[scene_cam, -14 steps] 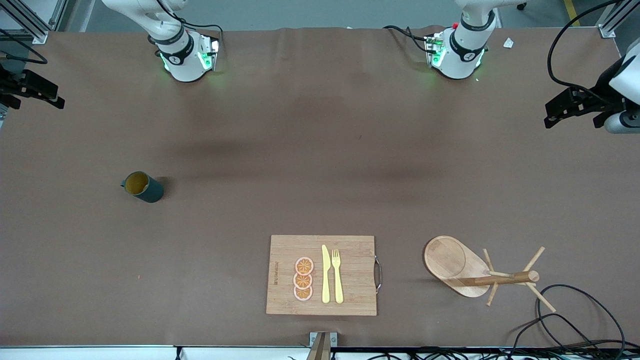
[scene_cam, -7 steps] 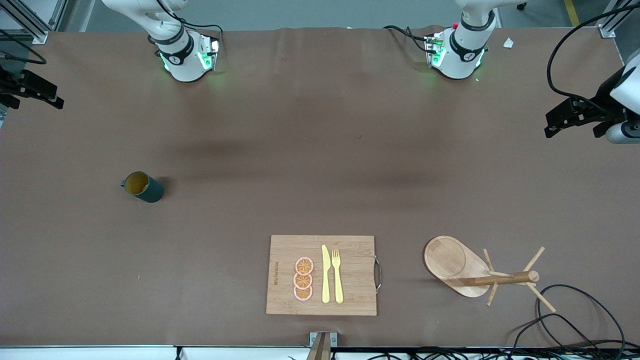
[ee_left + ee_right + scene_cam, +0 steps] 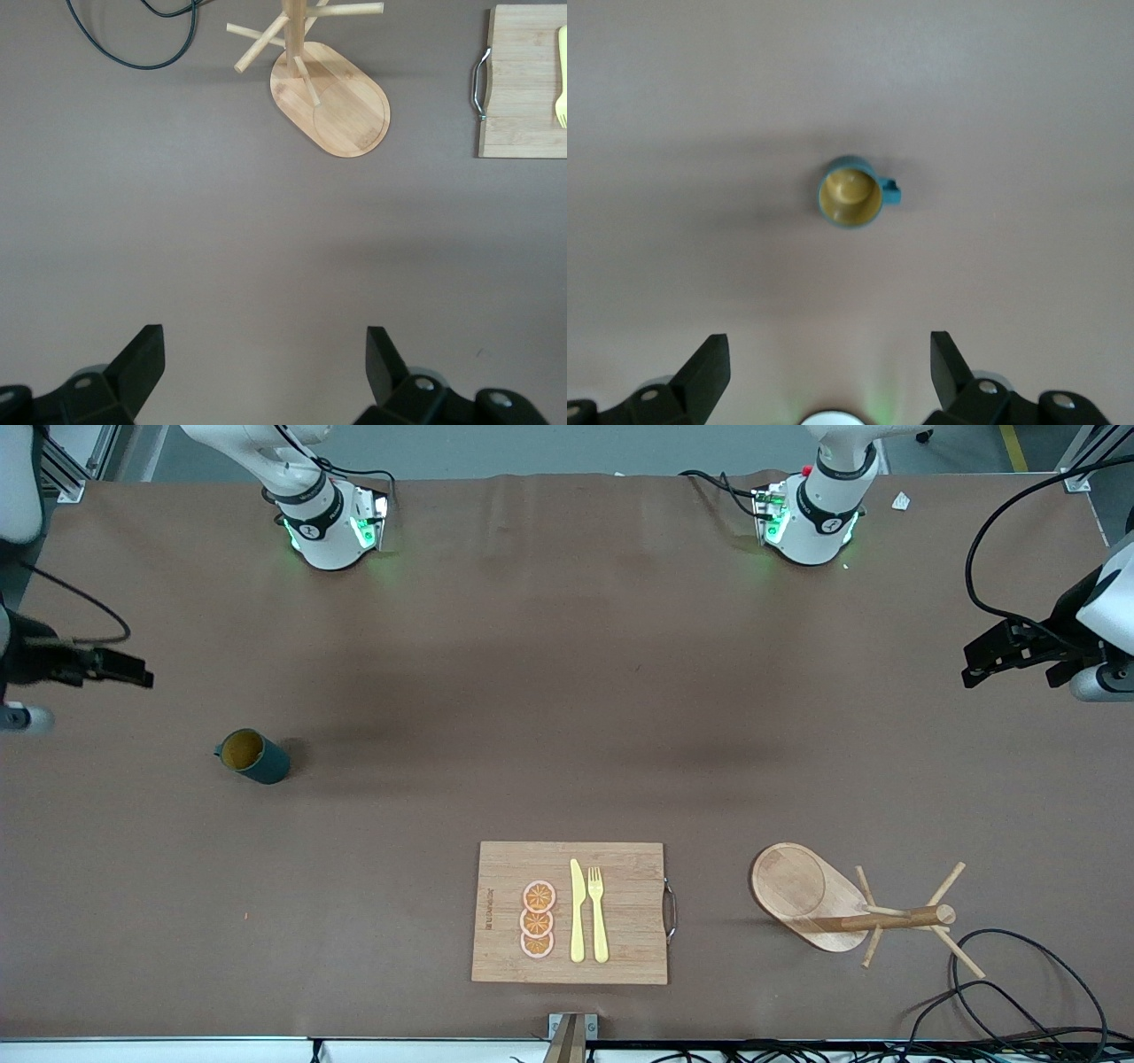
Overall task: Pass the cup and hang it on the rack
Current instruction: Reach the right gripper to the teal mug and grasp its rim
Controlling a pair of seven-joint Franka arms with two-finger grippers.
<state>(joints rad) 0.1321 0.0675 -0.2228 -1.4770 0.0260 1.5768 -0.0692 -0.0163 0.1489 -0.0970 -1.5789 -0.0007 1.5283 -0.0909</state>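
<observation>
Brown matte surface (image 3: 567, 691) carries everything; both arm bases stand along its edge farthest from the front camera.

We see the small dark teal cup with mustard-yellow inside and loop handle (image 3: 254, 755) standing upright toward the right arm's end of the surface, nothing touching it. In the right wrist view the cup (image 3: 851, 192) sits mouth-up, handle sticking out to one side.

Light wooden mug-tree rack with oval dished base, round post and thin angled pegs (image 3: 850, 908) stands toward the left arm's end, nearer to the front camera than the cup; it looks upright in the left wrist view (image 3: 328, 84). Between cup and rack, close to the front camera, lies a rectangular bamboo cutting board (image 3: 496, 886) with three orange slices (image 3: 537, 921), a yellow knife (image 3: 577, 912) and a yellow fork (image 3: 598, 912) on it. Black cables (image 3: 1019, 974) loop just beside the rack.

Right gripper (image 3: 828, 367) hangs over bare surface near the cup, at the surface's edge, fingers spread apart, empty. Left gripper (image 3: 266, 363) hangs over the left arm's end, well apart from the rack, fingers also spread, empty.

We judge this as the very start: approach to the cup, no grasp yet. Next move calls for the right gripper to centre over the cup, come down and close on its wall or rim, leaving the handle free for the handover and the peg. Left arm waits.
</observation>
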